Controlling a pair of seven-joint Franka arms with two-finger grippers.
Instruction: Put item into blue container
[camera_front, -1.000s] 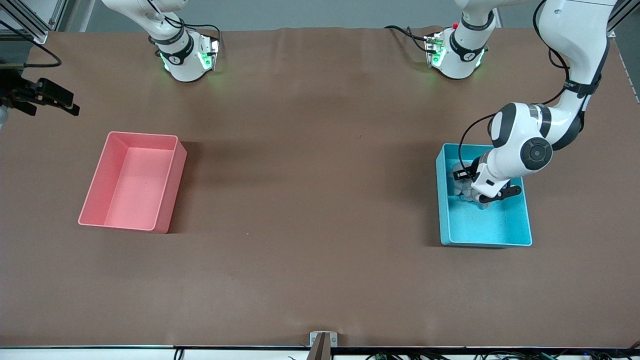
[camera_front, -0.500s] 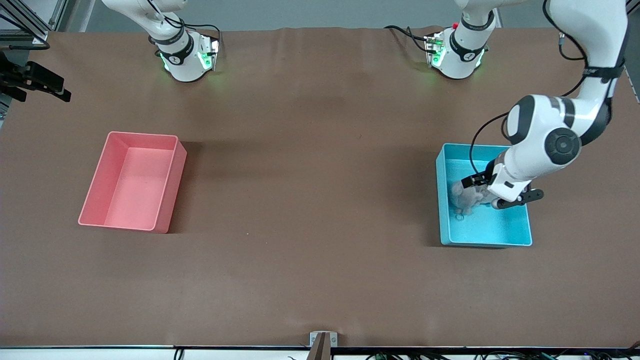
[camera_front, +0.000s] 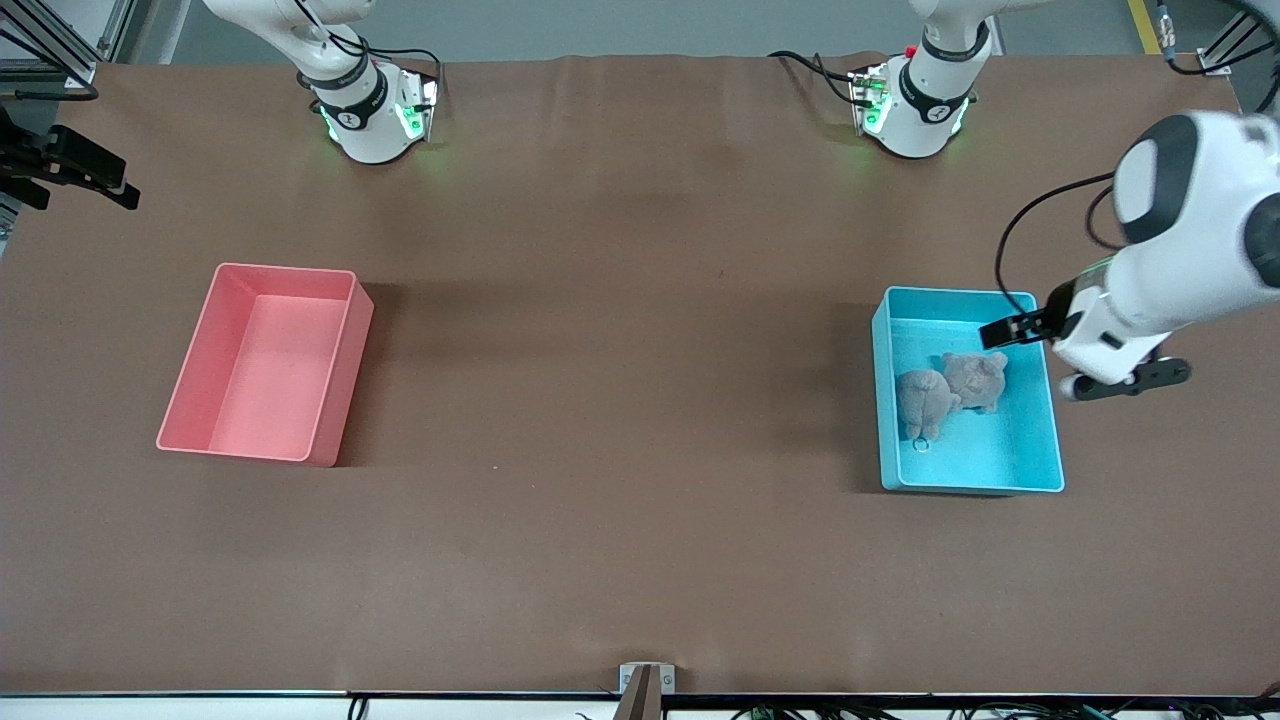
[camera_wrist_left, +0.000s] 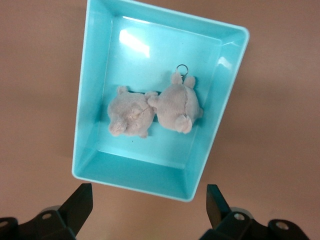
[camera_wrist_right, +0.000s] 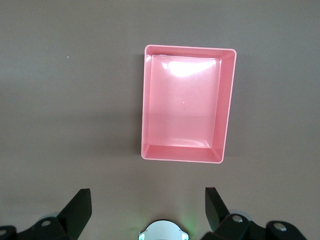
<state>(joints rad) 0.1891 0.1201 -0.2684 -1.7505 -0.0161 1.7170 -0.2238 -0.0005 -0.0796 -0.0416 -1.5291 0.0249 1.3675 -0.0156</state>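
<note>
Two separate small grey stuffed toys, one with a metal ring, lie on the floor of the blue container (camera_front: 1047, 440), roughly in its middle, one of them against a long side wall. The pair runs across the bin's short dimension, slightly slanted, with the ring pointing toward the front camera. The container sits on the brown tabletop (camera_front: 620, 420) toward the left arm's end. The left end effector (camera_front: 1085, 355) hangs in the air over the container's rim on the side toward the left arm's end of the tabletop, its fingers spread wide and holding nothing; in the left wrist view the two black fingertips (camera_wrist_left: 80, 202) frame the bin from above, with the toys (camera_wrist_left: 152, 107) lying straight below and ahead of them. The item appears to be in place, so the job looks done, and any coming move probably needs only a clear retreat upward. The right end effector (camera_wrist_right: 147, 210) waits high over the tabletop near the pink bin (camera_front: 330, 400), which is empty, its fingers also apart and empty. The left arm is by far the nearer one to the toys.
</note>
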